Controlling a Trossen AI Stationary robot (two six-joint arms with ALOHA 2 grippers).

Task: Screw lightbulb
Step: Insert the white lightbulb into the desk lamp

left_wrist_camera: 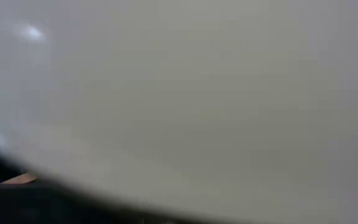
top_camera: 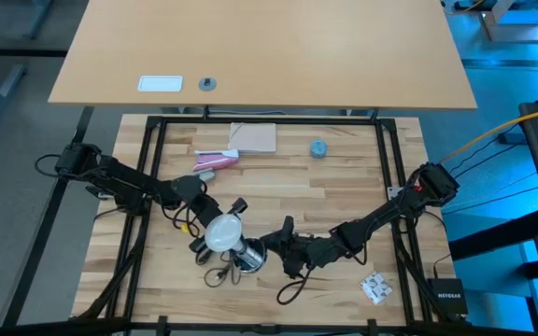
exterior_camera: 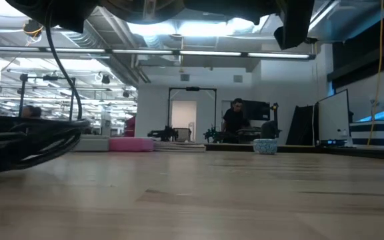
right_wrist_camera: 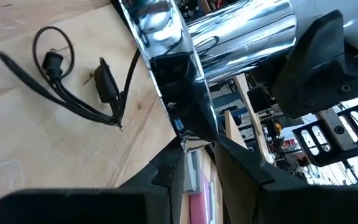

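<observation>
The white lightbulb hangs over the near middle of the table, its globe filling the left wrist view. My left gripper is shut on it. Right beside the bulb is the shiny silvery socket, which my right gripper is shut on, coming in from the right. Whether the bulb's base is inside the socket is hidden. The socket's black cord trails down onto the wood, its plug lying flat. My left gripper holds the lightbulb, but the white globe covers the fingers, so which part they are on cannot be told. The bulb is clear of the table and points toward the socket. My right gripper pinches the socket's thin chrome rim between its two fingers. The fingers come about level from the table's right side. The socket is clear of the wood, with its cord hanging slack below.
A pink and white packet, a tan card and a small blue-grey cap lie toward the far edge. A small printed white piece lies near right. A second tabletop stands beyond the far edge.
</observation>
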